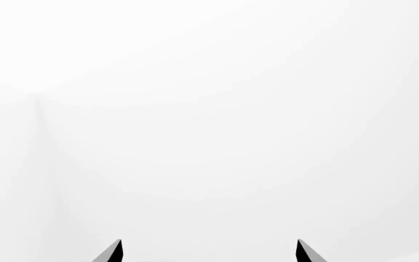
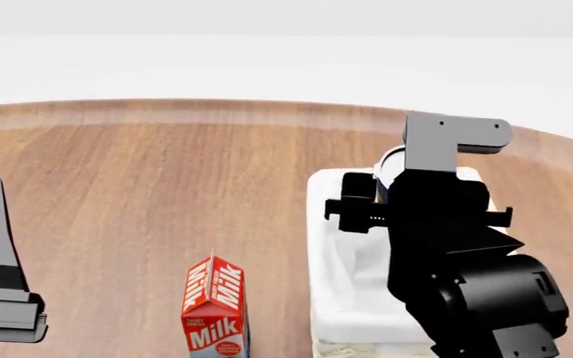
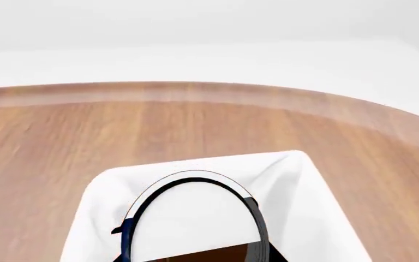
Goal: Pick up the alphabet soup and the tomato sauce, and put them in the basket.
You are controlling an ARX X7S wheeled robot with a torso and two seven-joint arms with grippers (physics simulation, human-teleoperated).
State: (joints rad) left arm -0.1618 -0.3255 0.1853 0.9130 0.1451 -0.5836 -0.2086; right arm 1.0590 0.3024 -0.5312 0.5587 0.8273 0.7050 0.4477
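The alphabet soup fills the right wrist view close up, with its pale top and a blue side edge. It hangs over the basket, whose white cloth lining shows around it. In the head view my right gripper is over the basket, shut on the alphabet soup, which peeks out past the wrist. My left gripper is open and empty, facing a blank white surface; it shows at the head view's lower left. The tomato sauce is out of view.
A red and white milk carton stands upright on the round wooden table, just left of the basket. The table's far curved edge runs in front of a white wall.
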